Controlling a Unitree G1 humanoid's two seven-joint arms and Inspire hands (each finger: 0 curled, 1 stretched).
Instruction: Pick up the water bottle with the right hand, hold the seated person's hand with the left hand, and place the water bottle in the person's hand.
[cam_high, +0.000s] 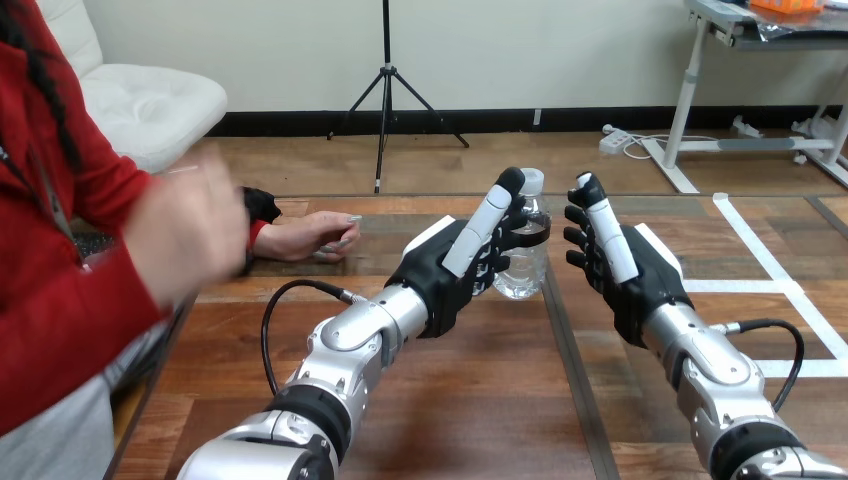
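Standing clear plastic water bottle (524, 272), white-capped, on wooden table (480, 400)

Brown wooden plank table (480, 400) with a clear plastic water bottle with a pale cap (528, 275) standing upright near its middle, the person's hand (310, 236) resting at the far left, white tape strips (785, 290) crossing the right side

I note the water bottle (522, 272) upright on the wooden table (470, 410), partly behind my raised left hand (452, 268). My right hand (622, 268) is raised just beside it, fingers relaxed. One person's hand (312, 236) rests on the table; another (186, 236) is lifted.
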